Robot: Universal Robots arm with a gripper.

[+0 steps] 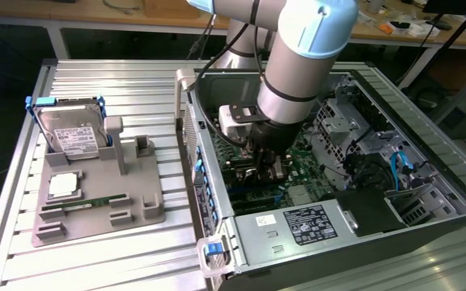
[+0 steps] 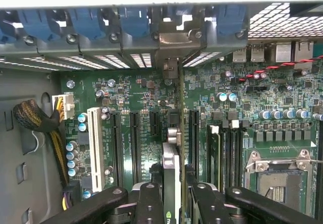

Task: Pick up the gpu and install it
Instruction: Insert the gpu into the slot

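Ribbed aluminium forms the worktop [image 1: 119, 260], its slats running from left to right. Wooden benches [image 1: 136, 15] strewn with cables stand at the far side of the room.

On the exterior view's left sits a grey tray [image 1: 79, 227]. It holds a silver hard drive [image 1: 71, 133] propped in a blue frame, a square chip [image 1: 63, 185] and a green memory stick [image 1: 83, 205] lying flat. The drive has a white label, but its print is too small to read.

On the exterior view's right lies an open computer case [image 1: 395, 245]. The grey and pale-blue arm [image 1: 298, 66] reaches down into it. The power supply [image 1: 298, 224] at the near end has a black label and a white sticker; neither can be read.

In the wrist view, the tool [image 2: 174, 204] is closed on the gpu [image 2: 171, 158], with a black finger [image 2: 149, 204] on either side of the card. The gpu stands on edge over the green motherboard [image 2: 136, 90], among the long black slots. Its metal bracket end sits against the case's rear wall, under the row of blue latches [image 2: 86, 22]. Whether it is fully seated cannot be told. The fine white lettering on the board is unreadable.
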